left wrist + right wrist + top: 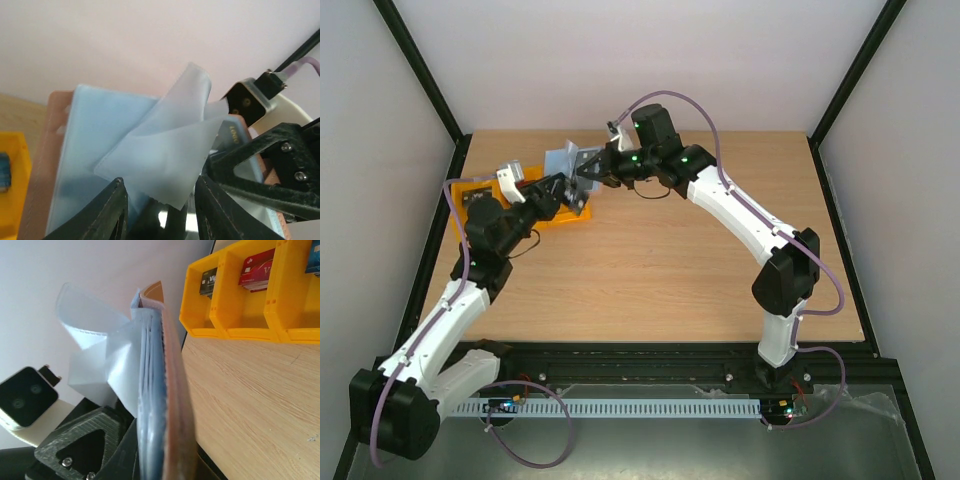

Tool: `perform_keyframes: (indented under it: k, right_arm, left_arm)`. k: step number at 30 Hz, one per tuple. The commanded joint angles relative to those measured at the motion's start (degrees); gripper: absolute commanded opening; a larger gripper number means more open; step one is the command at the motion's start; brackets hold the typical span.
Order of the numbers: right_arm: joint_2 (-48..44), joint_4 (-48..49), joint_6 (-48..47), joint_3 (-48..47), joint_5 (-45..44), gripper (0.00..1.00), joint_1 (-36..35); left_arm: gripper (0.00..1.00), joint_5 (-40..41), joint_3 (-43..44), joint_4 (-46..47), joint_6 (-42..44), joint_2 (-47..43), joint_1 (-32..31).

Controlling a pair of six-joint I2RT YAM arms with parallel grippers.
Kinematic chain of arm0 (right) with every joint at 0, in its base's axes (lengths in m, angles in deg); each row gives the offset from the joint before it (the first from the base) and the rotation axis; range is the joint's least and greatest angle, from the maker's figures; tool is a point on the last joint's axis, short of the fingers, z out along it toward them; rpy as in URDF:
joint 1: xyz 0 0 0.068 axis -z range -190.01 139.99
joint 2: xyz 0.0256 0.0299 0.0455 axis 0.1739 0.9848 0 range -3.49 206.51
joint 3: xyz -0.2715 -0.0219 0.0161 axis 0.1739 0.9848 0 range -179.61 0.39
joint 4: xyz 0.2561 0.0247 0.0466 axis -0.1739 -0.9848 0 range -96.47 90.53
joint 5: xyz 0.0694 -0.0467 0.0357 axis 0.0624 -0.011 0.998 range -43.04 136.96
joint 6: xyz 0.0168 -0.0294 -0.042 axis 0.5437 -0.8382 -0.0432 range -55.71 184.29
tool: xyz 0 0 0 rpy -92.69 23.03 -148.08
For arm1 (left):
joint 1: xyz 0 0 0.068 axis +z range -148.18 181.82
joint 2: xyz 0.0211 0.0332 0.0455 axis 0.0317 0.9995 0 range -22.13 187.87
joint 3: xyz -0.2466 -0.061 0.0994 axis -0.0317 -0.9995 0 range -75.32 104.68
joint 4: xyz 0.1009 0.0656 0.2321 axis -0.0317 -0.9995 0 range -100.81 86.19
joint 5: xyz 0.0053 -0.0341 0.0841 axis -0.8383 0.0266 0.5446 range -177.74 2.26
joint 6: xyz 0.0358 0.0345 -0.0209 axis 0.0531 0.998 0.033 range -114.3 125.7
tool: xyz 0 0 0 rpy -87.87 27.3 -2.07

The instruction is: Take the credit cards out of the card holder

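My right gripper [584,172] is shut on the card holder [563,160] and holds it upright above the table's far left. In the right wrist view the holder [167,390] is edge-on, tan-brown outside, with pale blue sleeves [90,325] fanned out. My left gripper [162,210] is open, its fingers [112,210] on either side of the corner of a translucent sleeve [165,150]. A strip with gold lettering [234,134] shows in the holder; I cannot tell if it is a card. Credit cards lie in the yellow tray: dark [209,281], red [257,270], blue [314,260].
The yellow three-compartment tray [470,186] sits at the far left of the table, beneath the left gripper and to the left of the right one; it also shows in the right wrist view [235,315]. Black frame posts run along the table's sides.
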Motion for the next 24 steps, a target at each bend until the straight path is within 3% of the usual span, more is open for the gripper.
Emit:
perform_keyframes:
  k: [1,6,12,18,21,24]
  right_arm:
    - [-1.0,3.4,1.4,0.2,3.7,0.02,-0.8]
    - [0.2,7.9,5.0,1.0,6.5,0.02,-1.3]
    - [-1.5,-1.3,-2.3,2.4,1.6,0.02,2.2]
    - [-4.0,-14.9,-16.4,10.2,-8.8,0.02,10.2]
    - [-3.5,-19.6,-22.3,14.5,-13.2,0.02,11.6]
    - [-1.8,-20.8,-26.3,18.7,-10.4,0.02,11.6]
  left_arm:
    - [0.39,0.3,3.5,-0.7,10.5,0.8,-0.1]
    - [0.34,-1.4,2.2,1.7,10.5,3.6,-2.2]
    - [0.34,0.4,1.5,0.6,12.3,2.7,-1.2]
    - [0.45,-8.6,3.6,-11.5,22.5,-0.3,-1.0]
    - [0.54,-11.5,4.0,-19.0,32.3,-1.5,-1.0]
    - [0.66,-16.6,4.2,-26.7,44.5,-1.9,-1.0]
